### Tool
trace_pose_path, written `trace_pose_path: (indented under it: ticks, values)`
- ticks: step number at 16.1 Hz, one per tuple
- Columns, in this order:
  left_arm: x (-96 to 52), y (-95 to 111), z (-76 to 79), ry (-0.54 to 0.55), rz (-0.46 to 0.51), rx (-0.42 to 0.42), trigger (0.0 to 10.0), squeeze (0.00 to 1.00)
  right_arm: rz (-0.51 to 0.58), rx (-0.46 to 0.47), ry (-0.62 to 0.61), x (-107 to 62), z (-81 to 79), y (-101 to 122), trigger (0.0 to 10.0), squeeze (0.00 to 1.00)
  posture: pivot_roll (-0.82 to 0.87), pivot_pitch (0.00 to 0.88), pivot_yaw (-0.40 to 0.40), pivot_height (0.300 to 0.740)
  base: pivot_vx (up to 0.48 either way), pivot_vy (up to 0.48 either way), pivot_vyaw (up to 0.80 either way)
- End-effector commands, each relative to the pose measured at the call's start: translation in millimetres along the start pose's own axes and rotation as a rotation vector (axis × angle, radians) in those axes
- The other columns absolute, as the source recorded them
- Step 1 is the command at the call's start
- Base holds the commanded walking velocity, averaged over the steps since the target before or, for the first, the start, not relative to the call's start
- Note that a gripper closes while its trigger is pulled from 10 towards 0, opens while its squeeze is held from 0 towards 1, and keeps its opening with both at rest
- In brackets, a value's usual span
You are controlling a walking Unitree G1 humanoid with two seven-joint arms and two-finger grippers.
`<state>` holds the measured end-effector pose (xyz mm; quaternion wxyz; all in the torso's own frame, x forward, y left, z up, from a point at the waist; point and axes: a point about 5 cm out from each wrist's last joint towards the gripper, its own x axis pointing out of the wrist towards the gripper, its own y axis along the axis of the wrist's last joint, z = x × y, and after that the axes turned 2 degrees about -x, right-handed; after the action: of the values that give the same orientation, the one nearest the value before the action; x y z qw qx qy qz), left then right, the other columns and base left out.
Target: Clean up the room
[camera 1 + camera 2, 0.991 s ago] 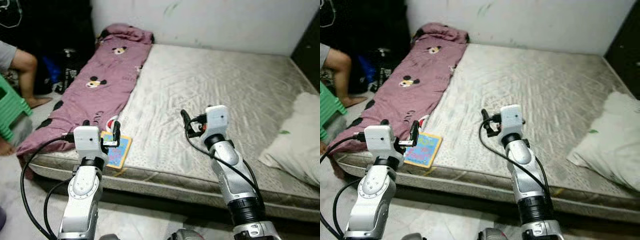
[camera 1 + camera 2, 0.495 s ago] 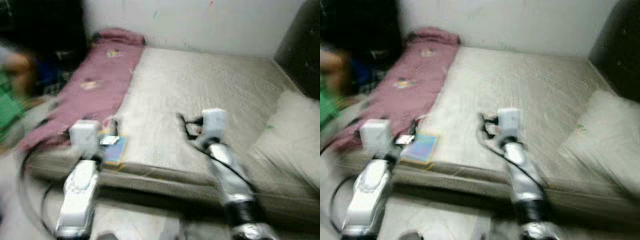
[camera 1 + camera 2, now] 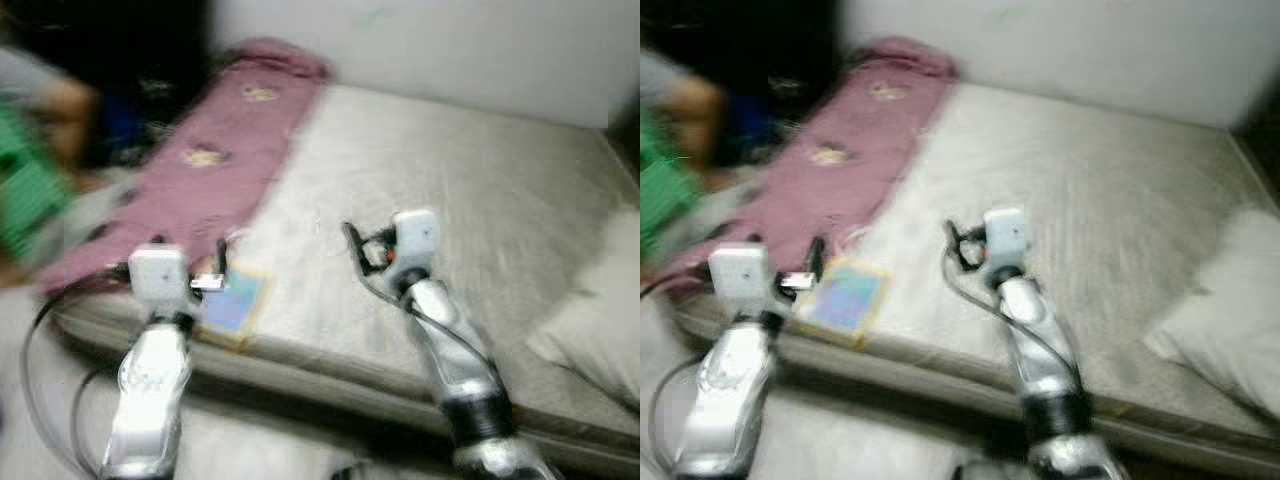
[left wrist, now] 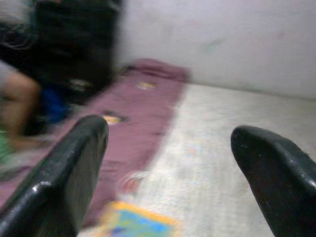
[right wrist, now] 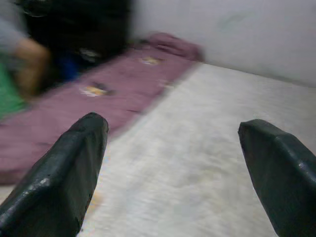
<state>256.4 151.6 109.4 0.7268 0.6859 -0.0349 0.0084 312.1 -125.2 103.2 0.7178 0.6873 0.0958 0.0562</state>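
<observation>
A colourful blue and yellow book point(image 3: 233, 303) lies at the near left edge of a bare grey mattress point(image 3: 470, 200). A purple blanket point(image 3: 215, 160) with cartoon prints runs along the mattress's left side. My left gripper point(image 4: 170, 163) hangs open well above the book, fingers point(image 4: 69, 168) wide apart. My right gripper point(image 5: 173, 163) is open too, held over the middle of the mattress with nothing between its fingers point(image 5: 64, 168). All views are blurred.
A white pillow point(image 3: 600, 310) lies at the mattress's right edge. A person's leg point(image 3: 60, 110) and a green stool point(image 3: 25, 200) are on the floor to the left. A white wall point(image 3: 450, 40) backs the bed.
The whole picture has shifted and blurred, so the camera has moved. Both grippers have moved a little, still open.
</observation>
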Motion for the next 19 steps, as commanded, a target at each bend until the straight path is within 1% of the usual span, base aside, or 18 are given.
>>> trace_pose_path:
  ticks: [1, 6, 8, 10, 13, 14, 18, 19]
  values:
    - [-2.9, 1.3, -8.4, 0.023, 0.003, 0.023, 10.0, 0.0, 0.017, 0.013, 0.017, 3.5, -7.0, 5.1, 10.0, 0.0, -0.1, 0.0, -0.049, 0.74, 0.0, 0.0, 0.0]
    - [-2.0, 1.1, -7.7, 0.032, -0.002, 0.026, 10.0, 0.0, 0.012, 0.01, 0.008, 4.3, -5.5, 4.6, 10.0, 0.0, -0.09, 0.0, -0.05, 0.74, 0.0, 0.0, 0.0]
    - [-2.0, 1.1, -6.8, 0.028, -0.004, 0.032, 10.0, 0.0, -0.001, 0.021, 0.003, 4.5, -5.1, 3.2, 10.0, 0.0, -0.1, 0.0, -0.049, 0.74, 0.0, 0.0, -0.8]
    - [-1.8, 1.1, -6.7, 0.023, -0.005, 0.032, 10.0, 0.0, 0.007, 0.013, 0.003, 4.9, -5.2, 4.2, 10.0, 0.0, -0.1, 0.0, -0.049, 0.74, 0.0, 0.0, -0.8]
    - [-1.5, 1.1, -6.3, 0.02, -0.007, 0.028, 10.0, 0.0, 0.004, 0.012, -0.001, 5.1, -4.6, 3.9, 10.0, 0.0, -0.1, 0.0, -0.048, 0.74, 0.0, -0.288, -0.8]
    - [-1.5, 1.1, -6.3, 0.02, -0.006, 0.026, 10.0, 0.0, 0.005, 0.012, -0.001, 5.1, -4.6, 3.9, 10.0, 0.0, -0.1, 0.0, -0.048, 0.74, 0.0, 0.0, -0.8]
    - [-1.2, 1.1, -6.2, 0.02, -0.007, 0.029, 10.0, 0.0, 0.006, 0.009, -0.001, 5.4, -4.8, 4.1, 10.0, 0.0, -0.1, 0.001, -0.049, 0.74, 0.0, 0.0, 0.0]
    - [-1.0, 1.2, -6.1, 0.02, -0.007, 0.029, 10.0, 0.0, 0.006, 0.009, -0.001, 5.5, -4.8, 4.1, 10.0, 0.0, -0.1, 0.001, -0.049, 0.74, 0.0, -0.259, 0.0]
